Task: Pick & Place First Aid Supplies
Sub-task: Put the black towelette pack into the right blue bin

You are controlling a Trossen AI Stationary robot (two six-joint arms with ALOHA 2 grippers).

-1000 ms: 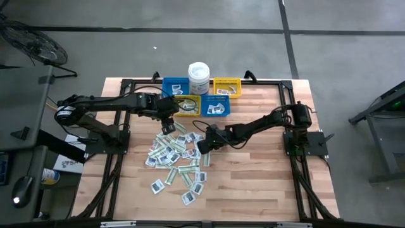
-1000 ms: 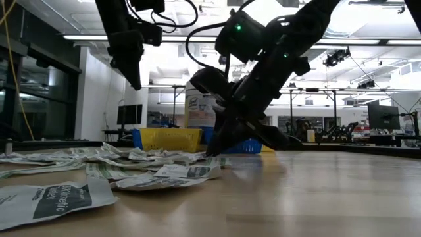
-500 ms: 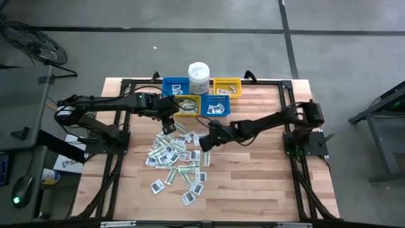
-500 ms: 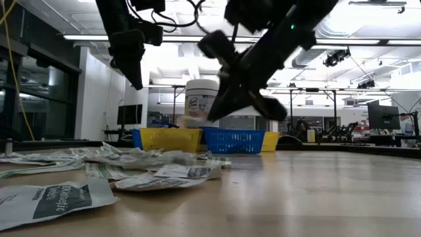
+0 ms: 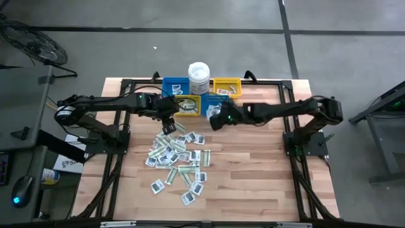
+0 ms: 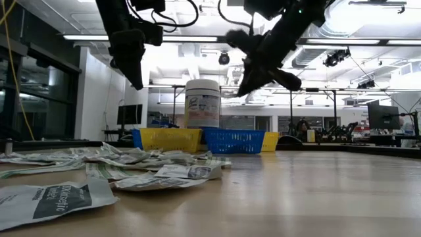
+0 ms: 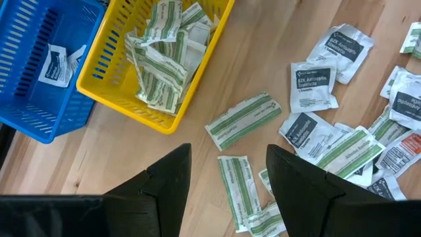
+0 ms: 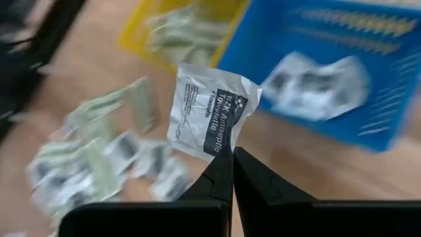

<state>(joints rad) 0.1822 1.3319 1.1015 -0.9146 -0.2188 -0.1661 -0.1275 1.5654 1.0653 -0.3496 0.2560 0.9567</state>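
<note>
Overhead, ceiling lights (image 6: 368,41) brighten wooden table (image 5: 253,171).

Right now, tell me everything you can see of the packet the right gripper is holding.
The packet is a small, flat white square with a dark printed panel, crinkled like paper or foil. The right gripper is shut on its lower edge, so it stands up above the fingertips, tilted. It hangs in the air, touching nothing else, above the table near the blue bin that already holds similar white packets.
</note>
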